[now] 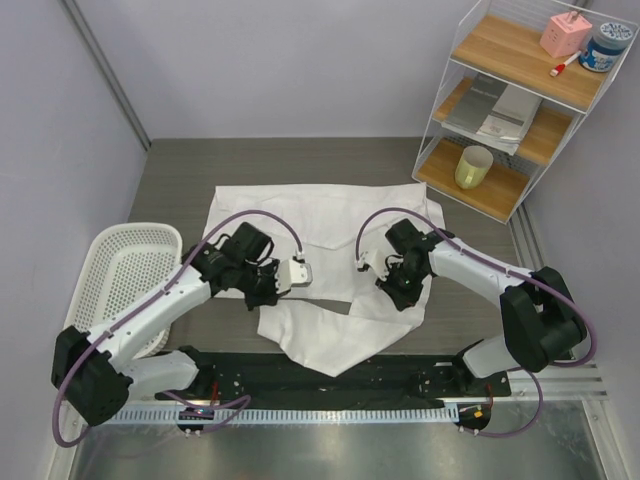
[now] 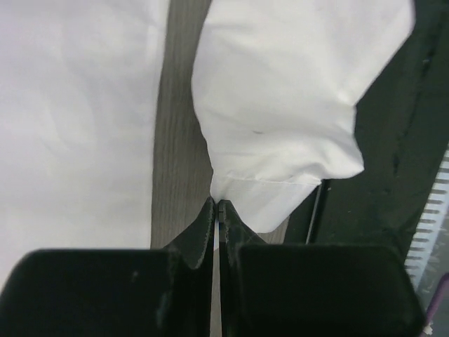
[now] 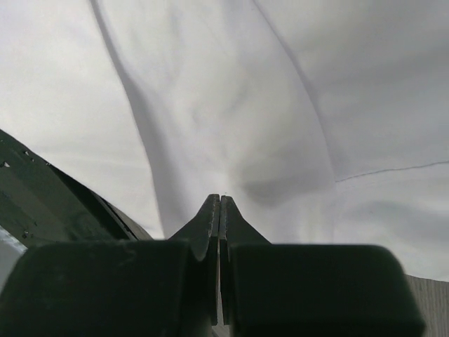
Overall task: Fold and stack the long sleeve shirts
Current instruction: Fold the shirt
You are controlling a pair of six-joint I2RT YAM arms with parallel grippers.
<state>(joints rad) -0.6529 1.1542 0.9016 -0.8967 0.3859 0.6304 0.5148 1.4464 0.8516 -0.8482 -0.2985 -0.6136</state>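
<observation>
One long sleeve shirt (image 1: 330, 225) lies spread across the middle of the desk (image 1: 180, 180), between the two arms. The left fingers (image 2: 202, 235) are pressed together on its near-left sleeve end. The right fingers (image 3: 207, 225) pinch a ridge of its cloth on the right. One basket (image 1: 140, 228) sits at the left edge, and one three-shelf rack (image 1: 500, 45) stands far right.

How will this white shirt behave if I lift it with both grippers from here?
Likely floppy: the shirt drapes in soft folds and puckers at the right gripper. Probably light, since it is thin cloth lying flat on the table. The sleeve at the left gripper would probably dangle and swing rather than hold shape.
</observation>
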